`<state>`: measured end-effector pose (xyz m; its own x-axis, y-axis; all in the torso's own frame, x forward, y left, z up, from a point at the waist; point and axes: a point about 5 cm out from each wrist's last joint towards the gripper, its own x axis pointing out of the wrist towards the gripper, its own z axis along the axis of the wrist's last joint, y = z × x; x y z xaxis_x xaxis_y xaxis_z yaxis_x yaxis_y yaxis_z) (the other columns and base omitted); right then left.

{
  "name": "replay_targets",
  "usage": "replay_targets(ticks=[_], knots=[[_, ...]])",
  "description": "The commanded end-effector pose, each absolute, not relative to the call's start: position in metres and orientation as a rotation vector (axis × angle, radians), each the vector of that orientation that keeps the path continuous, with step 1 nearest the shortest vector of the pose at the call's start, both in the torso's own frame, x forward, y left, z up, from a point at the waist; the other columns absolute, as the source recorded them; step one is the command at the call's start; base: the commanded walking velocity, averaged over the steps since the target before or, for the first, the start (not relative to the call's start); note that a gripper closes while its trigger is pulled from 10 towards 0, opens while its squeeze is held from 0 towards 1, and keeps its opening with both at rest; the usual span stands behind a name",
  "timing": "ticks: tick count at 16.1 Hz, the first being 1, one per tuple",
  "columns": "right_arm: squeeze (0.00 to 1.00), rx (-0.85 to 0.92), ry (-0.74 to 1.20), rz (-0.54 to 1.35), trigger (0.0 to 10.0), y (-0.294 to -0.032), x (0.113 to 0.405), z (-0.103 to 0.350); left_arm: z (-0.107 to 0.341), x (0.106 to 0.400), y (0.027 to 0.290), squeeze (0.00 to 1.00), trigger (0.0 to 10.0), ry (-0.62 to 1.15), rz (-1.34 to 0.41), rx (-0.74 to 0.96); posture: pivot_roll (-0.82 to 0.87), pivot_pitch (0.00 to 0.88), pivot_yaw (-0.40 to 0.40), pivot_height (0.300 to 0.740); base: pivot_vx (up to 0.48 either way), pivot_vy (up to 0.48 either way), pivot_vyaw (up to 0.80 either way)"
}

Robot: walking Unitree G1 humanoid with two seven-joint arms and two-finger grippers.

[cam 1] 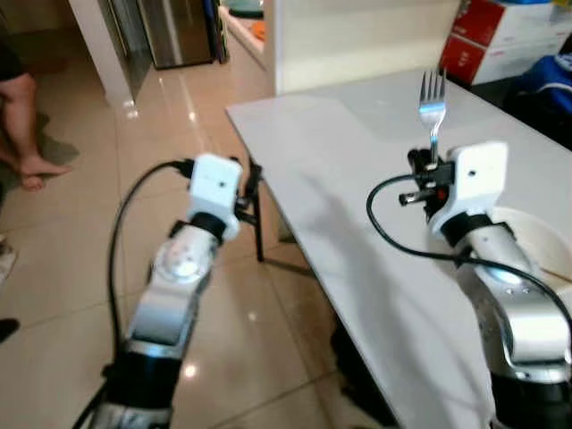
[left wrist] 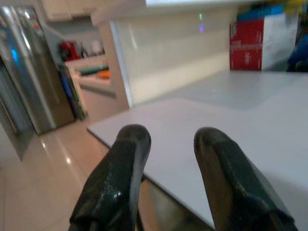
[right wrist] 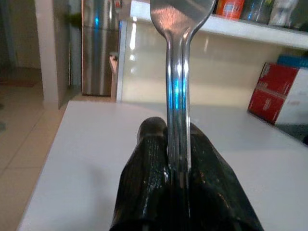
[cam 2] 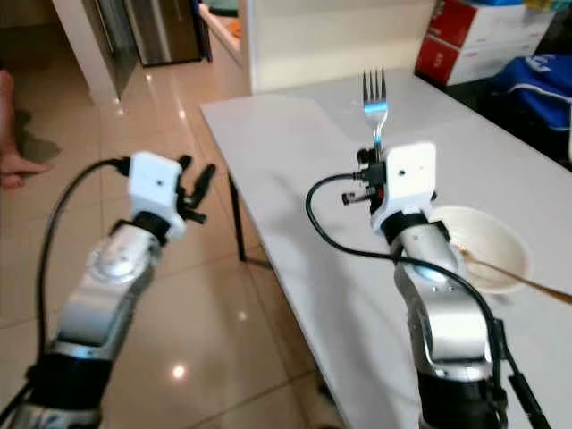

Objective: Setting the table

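A silver fork (cam 1: 433, 109) stands upright, tines up, above the white table (cam 1: 340, 170). My right gripper (right wrist: 176, 159) is shut on the fork's (right wrist: 177, 96) handle and hovers over the table, just left of a white bowl (cam 2: 487, 246). The bowl holds a wooden stick (cam 2: 518, 277) that leans out over its right rim. My left gripper (left wrist: 166, 144) is open with nothing between its fingers. It is raised over the tiled floor, just off the table's left edge, with its fingers (cam 2: 198, 188) pointing toward the table.
Red and white boxes (cam 1: 500, 36) and a blue bag (cam 1: 550, 85) sit beyond the table's far right. A steel fridge (cam 1: 174, 31) and a counter stand at the back. A person's bare leg and foot (cam 1: 27, 134) are at the far left on the floor.
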<state>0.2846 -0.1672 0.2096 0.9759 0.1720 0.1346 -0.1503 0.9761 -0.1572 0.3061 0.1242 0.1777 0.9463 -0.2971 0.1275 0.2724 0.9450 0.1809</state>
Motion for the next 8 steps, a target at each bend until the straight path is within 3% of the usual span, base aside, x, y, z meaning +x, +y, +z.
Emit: replay_targets(ticks=[1,5,8], knots=[[0.0,-0.142,-0.151,0.182,10.0,-0.165,0.282,0.215,0.176,0.3,0.12,0.0,10.0,-0.151,-0.329,0.159,-0.03,0.027,0.001,0.74,0.0,0.0,0.0],[0.0,-0.117,-0.129,0.172,10.0,-0.161,0.282,0.214,0.172,0.288,0.121,0.0,10.0,-0.149,-0.407,0.177,-0.02,0.039,-0.003,0.74,0.0,0.0,0.0],[0.0,-0.14,-0.012,0.134,10.0,-0.172,0.3,0.218,0.173,0.288,0.12,0.0,10.0,-0.144,-0.46,0.21,-0.02,0.043,0.01,0.74,0.0,0.0,0.0]])
